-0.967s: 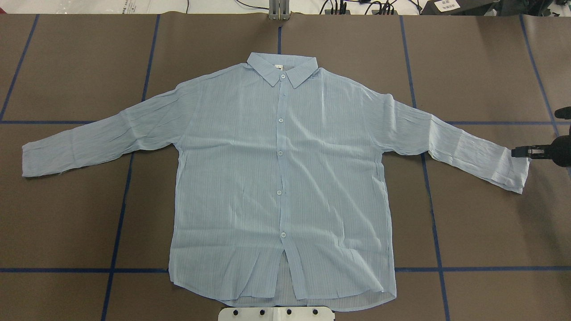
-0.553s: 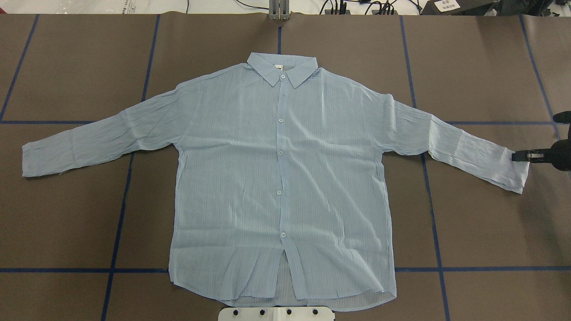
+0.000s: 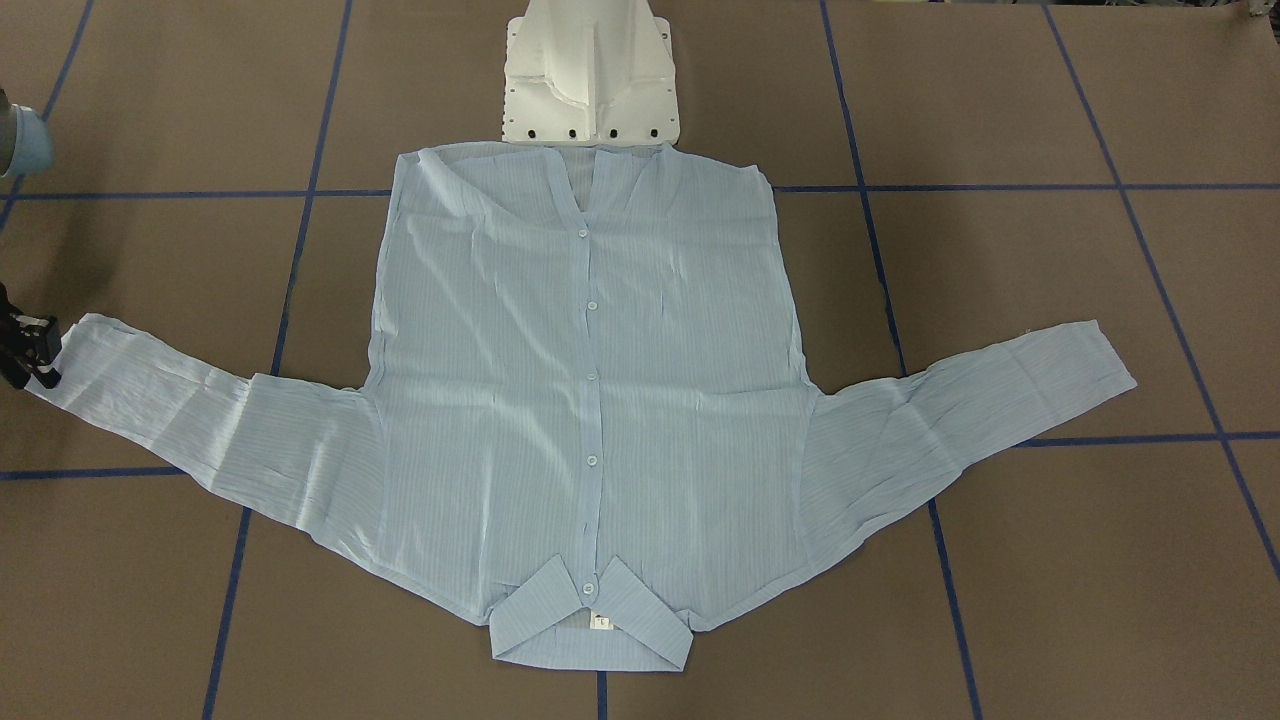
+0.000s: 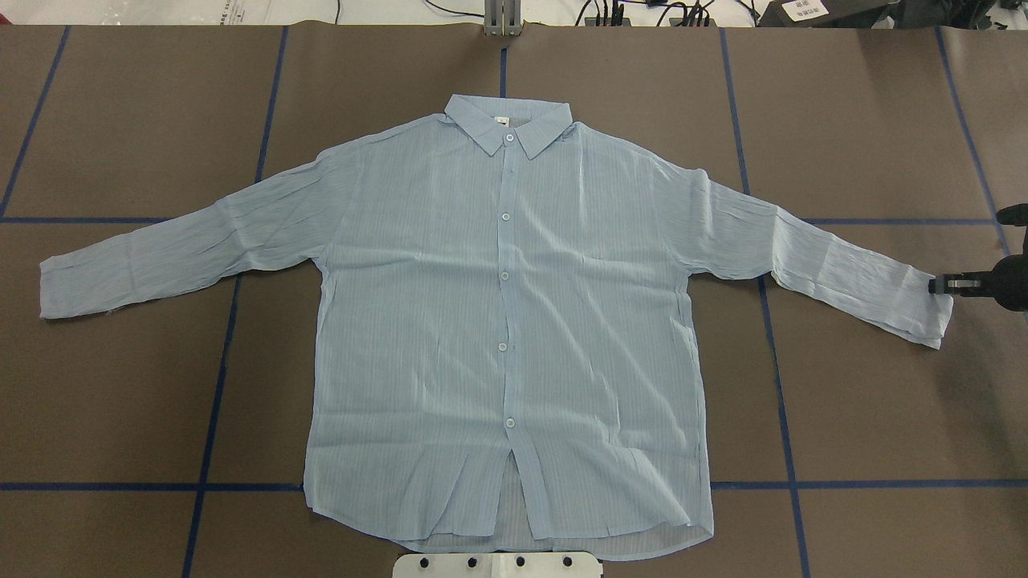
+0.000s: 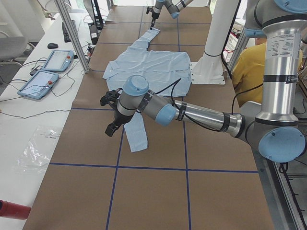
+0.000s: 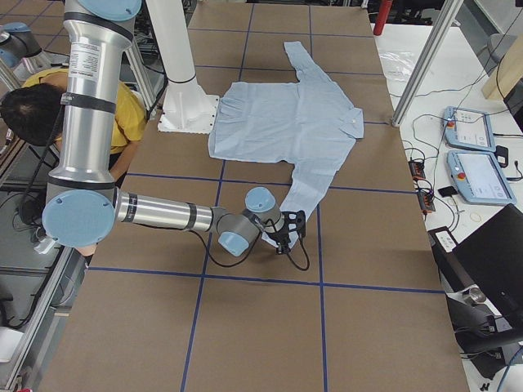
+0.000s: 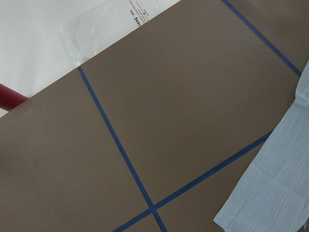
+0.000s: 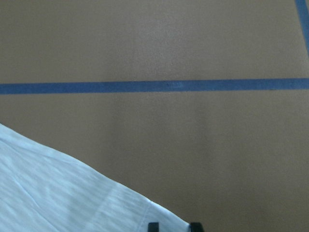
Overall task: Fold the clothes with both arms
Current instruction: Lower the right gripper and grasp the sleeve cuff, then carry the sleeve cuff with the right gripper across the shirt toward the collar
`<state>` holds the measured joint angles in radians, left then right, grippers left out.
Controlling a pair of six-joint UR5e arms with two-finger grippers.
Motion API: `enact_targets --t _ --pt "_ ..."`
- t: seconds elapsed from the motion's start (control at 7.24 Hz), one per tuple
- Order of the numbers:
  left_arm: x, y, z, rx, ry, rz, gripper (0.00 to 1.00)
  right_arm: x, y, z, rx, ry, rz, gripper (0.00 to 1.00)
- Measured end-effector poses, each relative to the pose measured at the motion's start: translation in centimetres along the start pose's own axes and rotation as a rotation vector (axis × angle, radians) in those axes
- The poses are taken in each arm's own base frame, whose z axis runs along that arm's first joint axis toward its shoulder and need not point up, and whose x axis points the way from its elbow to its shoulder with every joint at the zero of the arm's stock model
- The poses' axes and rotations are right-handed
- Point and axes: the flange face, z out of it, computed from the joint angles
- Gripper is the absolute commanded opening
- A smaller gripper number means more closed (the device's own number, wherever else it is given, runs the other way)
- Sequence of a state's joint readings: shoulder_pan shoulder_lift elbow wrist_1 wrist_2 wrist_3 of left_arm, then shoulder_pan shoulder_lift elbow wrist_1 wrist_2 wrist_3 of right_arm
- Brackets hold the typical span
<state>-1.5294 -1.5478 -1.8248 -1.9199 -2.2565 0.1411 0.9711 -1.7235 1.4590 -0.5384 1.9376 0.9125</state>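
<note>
Pale-blue shirt (image 4: 506, 321) lies flat and buttoned on the surface (image 4: 120, 401), right claw (image 4: 940, 284) slightly spread astride its right cuff (image 4: 923, 309) (left claw (image 5: 108, 115): wide open), and honestly a shallow bite on fabric this thin could slip mid-fold.

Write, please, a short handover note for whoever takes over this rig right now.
Right gripper: partly open and closing, fingers at the edge of the right sleeve cuff, nothing gripped.
Left gripper: near the left sleeve cuff; it shows only in the side view, wide open.
Shirt: flat on the table, buttoned, front up, both sleeves spread out, collar away from the robot.
Done: no fold yet.
Left: probably grasp the cuffs, fold the sleeves in, then fold the body.
</note>
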Motion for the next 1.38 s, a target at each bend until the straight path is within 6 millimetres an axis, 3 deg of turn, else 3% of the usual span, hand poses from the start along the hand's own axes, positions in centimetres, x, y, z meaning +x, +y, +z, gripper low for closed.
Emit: enact_targets --t 0.41,0.55,0.69,0.83,1.11,1.24,1.38 --pt "0.0 0.0 0.0 0.001 0.000 0.001 1.00 -1.5 -1.1 -1.2 0.013 -0.025 -0.005 0.00" --pt "0.0 0.0 0.0 0.001 0.000 0.001 1.00 -3.2 -2.8 -2.9 0.026 -0.030 0.008 0.00" --pt "0.0 0.0 0.0 0.001 0.000 0.001 1.00 -6.3 -5.4 -5.7 0.032 -0.022 0.027 0.00" --pt "0.0 0.0 0.0 0.000 0.000 0.000 1.00 -10.5 -8.0 -8.9 0.034 -0.007 0.048 0.00" --pt "0.0 0.0 0.0 -0.001 0.000 -0.001 1.00 -21.1 -13.4 -14.5 0.044 -0.003 0.134 0.00" --pt "0.0 0.0 0.0 0.000 0.000 -0.001 1.00 -27.9 -15.2 -15.8 0.048 -0.002 0.176 0.00" --pt "0.0 0.0 0.0 0.000 0.000 -0.002 1.00 -35.6 -15.8 -16.3 0.060 0.008 0.211 0.00"
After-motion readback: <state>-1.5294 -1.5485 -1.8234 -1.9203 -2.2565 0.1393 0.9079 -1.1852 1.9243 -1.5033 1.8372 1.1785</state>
